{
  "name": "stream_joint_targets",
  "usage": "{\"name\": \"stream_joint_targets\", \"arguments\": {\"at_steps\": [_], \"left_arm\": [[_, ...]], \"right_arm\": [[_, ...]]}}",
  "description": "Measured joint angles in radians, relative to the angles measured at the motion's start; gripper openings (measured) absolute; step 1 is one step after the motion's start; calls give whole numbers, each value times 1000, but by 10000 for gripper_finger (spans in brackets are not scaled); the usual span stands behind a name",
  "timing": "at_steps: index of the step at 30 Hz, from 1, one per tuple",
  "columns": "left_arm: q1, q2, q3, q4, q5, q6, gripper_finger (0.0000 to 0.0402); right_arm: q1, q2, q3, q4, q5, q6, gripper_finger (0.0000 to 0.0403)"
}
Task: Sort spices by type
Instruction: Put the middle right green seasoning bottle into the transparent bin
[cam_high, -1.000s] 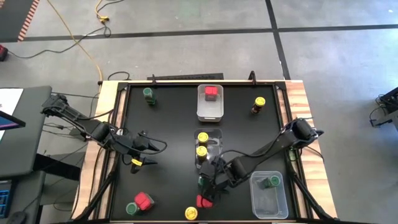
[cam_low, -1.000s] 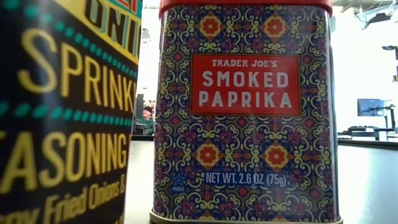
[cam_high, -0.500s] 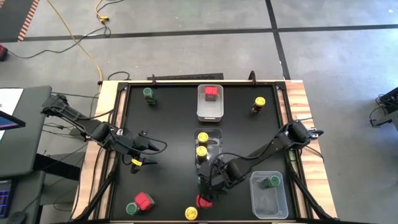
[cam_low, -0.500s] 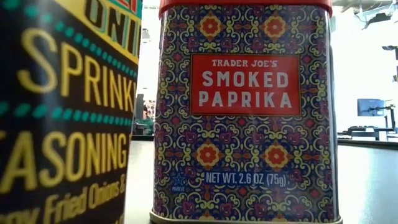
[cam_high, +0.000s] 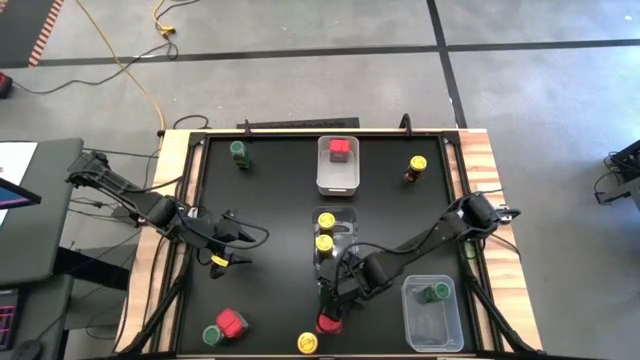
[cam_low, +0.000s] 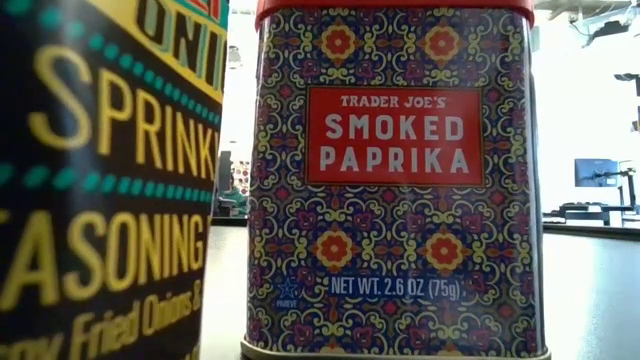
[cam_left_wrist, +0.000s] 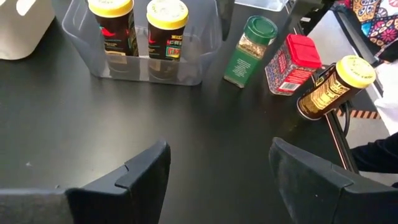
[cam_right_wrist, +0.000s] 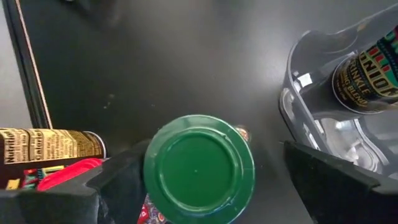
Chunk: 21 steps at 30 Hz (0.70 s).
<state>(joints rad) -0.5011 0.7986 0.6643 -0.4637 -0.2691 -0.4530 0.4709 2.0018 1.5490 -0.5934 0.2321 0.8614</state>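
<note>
Right hand (cam_right_wrist: 199, 180): fingers spread wide, straddling the green-lidded jar (cam_right_wrist: 199, 168) from directly above.
Jar: upright on the tabletop (cam_high: 260, 200), just beside the yellow-jar bin (cam_high: 336, 235).
Left hand (cam_left_wrist: 217, 174): part-open, empty, farther from the bin.

Two clear bins (cam_high: 337, 180) and one white bin on table (cam_high: 270, 230)

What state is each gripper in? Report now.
Left gripper: open, empty.
Right gripper: open around the green-lidded jar, not gripping it.
</note>
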Motion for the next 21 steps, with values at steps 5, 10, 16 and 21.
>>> {"name": "stream_joint_targets", "arguments": {"at_steps": [5, 10, 16, 21], "left_arm": [[0, 0, 0, 0, -8, 1, 261], [0, 0, 0, -1, -8, 5, 261], [0, 0, 0, -2, -8, 6, 261], [0, 0, 0, -2, -8, 6, 261]], "right_arm": [[-2, 0, 0, 0, 0, -5, 379], [-2, 0, 0, -1, 0, -6, 369], [-2, 0, 0, 0, 0, -6, 331], [-2, 0, 0, 0, -2, -25, 304]]}}
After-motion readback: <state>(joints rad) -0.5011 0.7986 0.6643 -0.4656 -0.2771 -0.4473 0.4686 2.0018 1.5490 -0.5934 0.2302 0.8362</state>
